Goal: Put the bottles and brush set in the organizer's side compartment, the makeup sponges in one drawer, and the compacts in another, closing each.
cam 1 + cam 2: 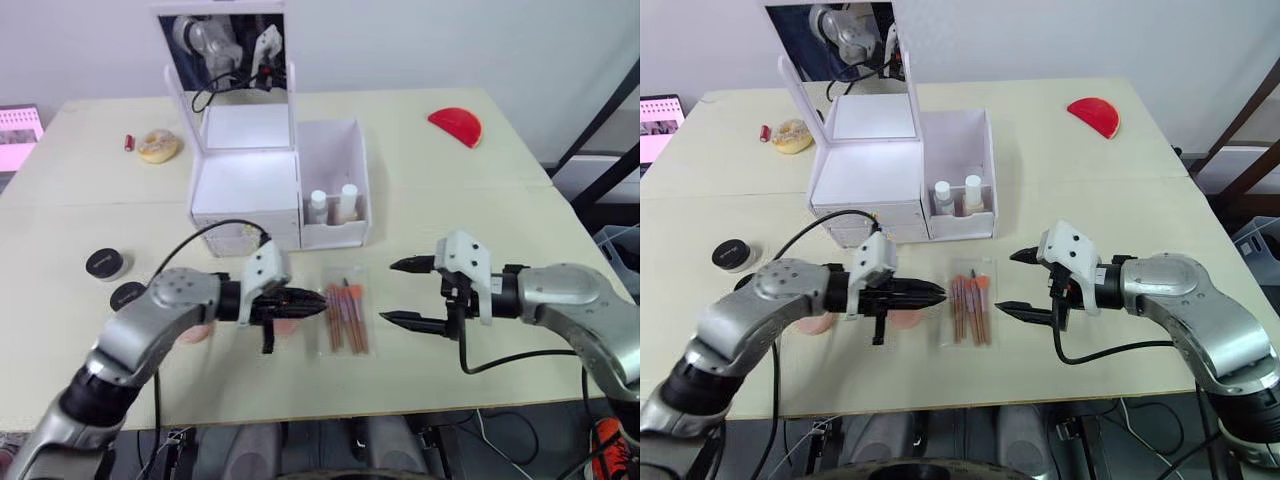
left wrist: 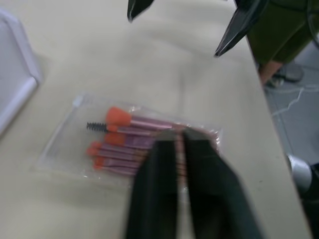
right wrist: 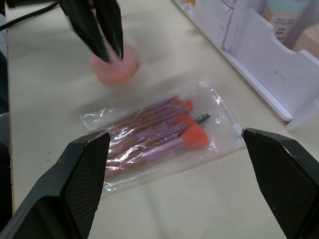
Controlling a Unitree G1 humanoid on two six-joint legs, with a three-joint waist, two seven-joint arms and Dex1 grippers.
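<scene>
Head cam first: the brush set (image 1: pixel 346 318) lies flat in its clear pouch, lower middle of the frame, just below the organizer (image 1: pixel 270 190). The side compartment (image 1: pixel 335 185) already has two bottles (image 1: pixel 333 204) standing at its front, with the back half bare. The left gripper (image 1: pixel 300 303) sits at the pouch's left edge, fingers pressed together on nothing. The right gripper (image 1: pixel 405 293) hangs to the right, jaws spread wide and empty. Two black compacts (image 1: pixel 108 264) are at the left edge, with a pink sponge (image 1: pixel 195 333) partly behind the left arm.

Left wrist: closed fingertips (image 2: pixel 167 149) hover right over the brush set (image 2: pixel 130 142).

Right wrist: the pouch (image 3: pixel 157 134) lies between wide-open fingers (image 3: pixel 82 169), pink sponge (image 3: pixel 115 64) beyond it.

My take: let the right gripper do the pick, coming down across the handles, not the slippery film edge. Then drop it in upright behind the bottles so nothing tips.
</scene>
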